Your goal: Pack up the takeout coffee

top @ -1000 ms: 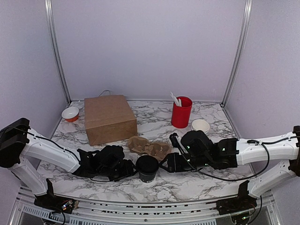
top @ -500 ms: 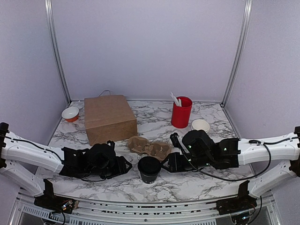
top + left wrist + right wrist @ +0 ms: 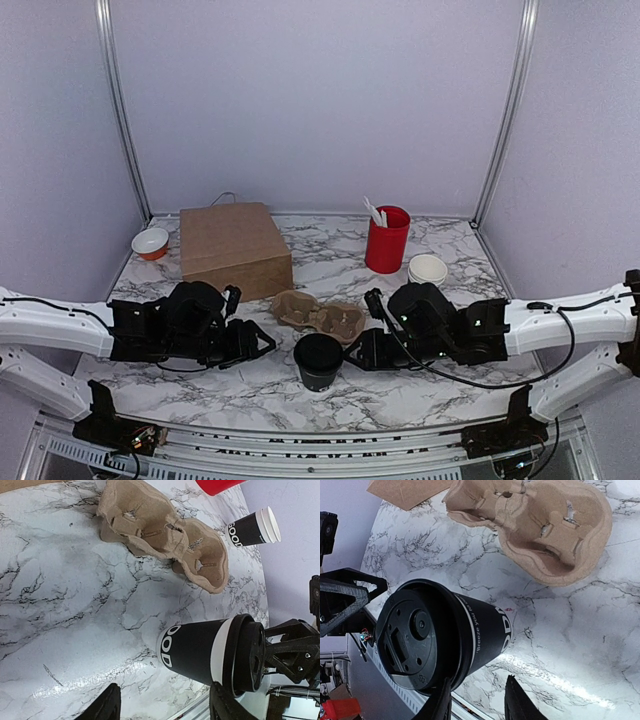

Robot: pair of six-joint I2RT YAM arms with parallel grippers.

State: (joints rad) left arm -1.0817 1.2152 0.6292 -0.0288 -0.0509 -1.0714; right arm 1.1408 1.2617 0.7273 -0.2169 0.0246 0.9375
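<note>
**Right pincer lines up on the coffee: get it centred before the squeeze**

From the overhead camera: the small black paper cup with the round black plastic lid stands upright on the marble worktop, just on the near side of the brown moulded-pulp cup carrier and not touching it. The right pincer sits at lid height, tight against the cup's right flank. The left pincer hangs near and to the left of the carrier, apart from the cup. The brown kraft paper bag waits behind the carrier, to the left.

Left wrist camera: the left pincer is released, its fingers spread over bare marble with nothing between them. The cup is off to one side, and the carrier has both wells empty.

Right wrist camera: here's the catch! The right pincer is parted and grasping nothing. The cup overlaps one finger instead of sitting in the gap.

My read: shift sideways until the paper wall is squarely between the fingers, and take it below the lid. Squeeze gently, because paper buckles and lids pop. Keep it upright, lift over the carrier's rim and lower it straight into the nearer well. The left pincer could steady that light carrier.
</note>
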